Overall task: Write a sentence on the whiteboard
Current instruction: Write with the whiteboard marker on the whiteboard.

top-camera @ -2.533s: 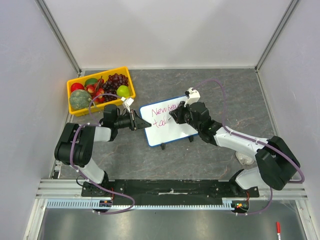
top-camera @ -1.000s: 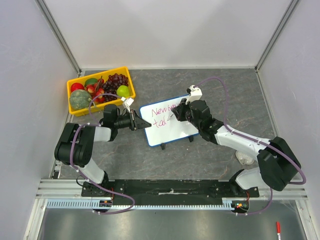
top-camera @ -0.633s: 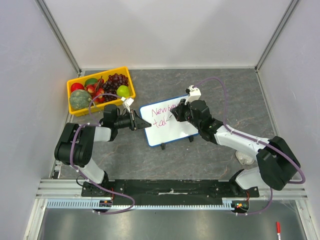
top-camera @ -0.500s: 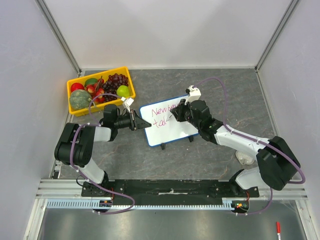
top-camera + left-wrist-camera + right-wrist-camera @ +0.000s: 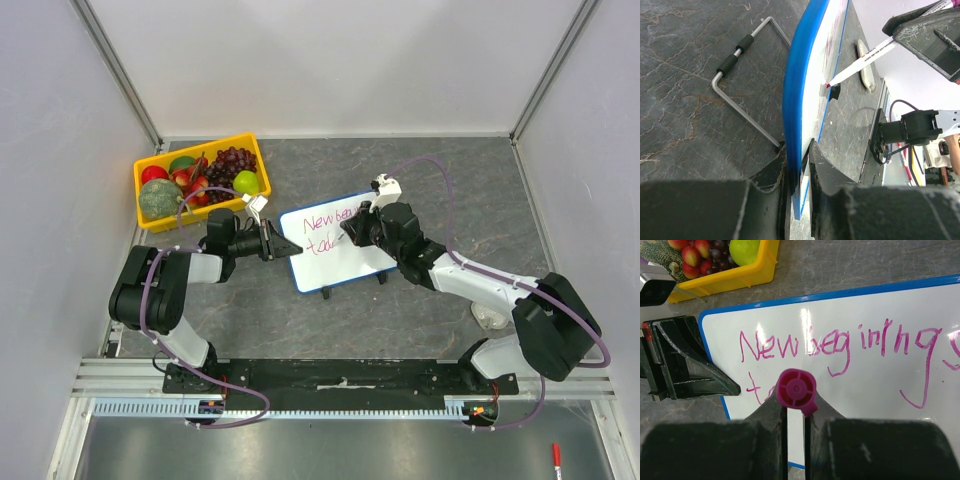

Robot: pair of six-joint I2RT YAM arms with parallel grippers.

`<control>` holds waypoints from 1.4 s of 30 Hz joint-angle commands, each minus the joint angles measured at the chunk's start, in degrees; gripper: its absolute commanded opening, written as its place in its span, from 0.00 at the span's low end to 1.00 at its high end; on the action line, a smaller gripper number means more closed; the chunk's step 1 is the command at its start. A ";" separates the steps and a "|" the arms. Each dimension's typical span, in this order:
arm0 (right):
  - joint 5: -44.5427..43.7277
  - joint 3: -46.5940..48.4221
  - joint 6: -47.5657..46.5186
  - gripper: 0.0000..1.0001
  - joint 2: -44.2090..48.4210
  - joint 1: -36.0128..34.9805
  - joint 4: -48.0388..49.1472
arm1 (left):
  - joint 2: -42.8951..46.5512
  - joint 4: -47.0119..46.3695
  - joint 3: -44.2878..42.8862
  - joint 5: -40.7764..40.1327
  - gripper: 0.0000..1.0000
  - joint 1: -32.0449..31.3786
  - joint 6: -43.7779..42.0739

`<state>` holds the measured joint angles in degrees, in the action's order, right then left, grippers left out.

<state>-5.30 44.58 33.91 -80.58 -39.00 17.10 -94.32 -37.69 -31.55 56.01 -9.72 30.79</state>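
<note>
Overhead view of a dark stone-patterned desk (image 5: 450,190) with two robot arms reaching inward from the 6 o'clock edge. The whiteboard (image 5: 335,255), white with a thin blue frame, stands near the desk's centre, tilted back on a wire foot (image 5: 740,105). The left fingers (image 5: 283,246) meet it at its 9 o'clock edge. In the left wrist view these fingers (image 5: 800,165) are narrow, pinching the blue frame (image 5: 795,100) between them, one finger on the back and one on the writing face. The right fingers (image 5: 350,232) hover over the board's upper middle, toward 12 o'clock from its centre, closed around a pink marker (image 5: 796,388). Its rear end faces the right wrist camera, between the fingers (image 5: 796,415). From the left wrist the marker (image 5: 865,62) slants down to the white face and its tip appears to touch it. The sentence (image 5: 840,345) is in pink handwriting: a top line reading "New beginings", and a second line begun below at the board's 8 o'clock, partly hidden behind the marker. A yellow tray (image 5: 197,150) of fruit sits at 10 o'clock from the board, close to its corner.
</note>
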 commanded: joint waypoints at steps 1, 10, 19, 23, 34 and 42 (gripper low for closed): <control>-3.13 -0.72 -1.74 0.00 1.03 0.16 -1.72 | 0.98 2.27 -0.35 -2.75 0.02 -0.04 -4.33; -4.72 1.47 -2.18 0.00 1.21 0.24 -1.98 | 1.25 2.45 -0.35 -2.84 0.02 -0.13 -4.42; -5.51 3.67 -1.74 0.00 1.03 0.24 -1.46 | 1.25 2.45 -0.35 -2.84 0.02 -0.13 -4.59; -5.77 4.64 -1.92 0.00 1.03 0.24 -1.63 | 1.25 2.54 -0.44 -2.92 0.02 -0.13 -4.51; -4.81 2.89 -2.27 0.00 0.59 0.33 -2.42 | 1.16 2.45 -0.53 -2.83 0.02 -0.13 -4.51; -3.93 -0.01 -2.18 0.00 1.03 0.33 -2.60 | 1.16 2.54 -0.44 -2.84 0.02 -0.13 -4.51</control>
<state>-8.71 46.50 32.86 -80.20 -38.87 15.16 -94.00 -37.30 -31.55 55.96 -9.72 30.55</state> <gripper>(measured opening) 0.133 0.204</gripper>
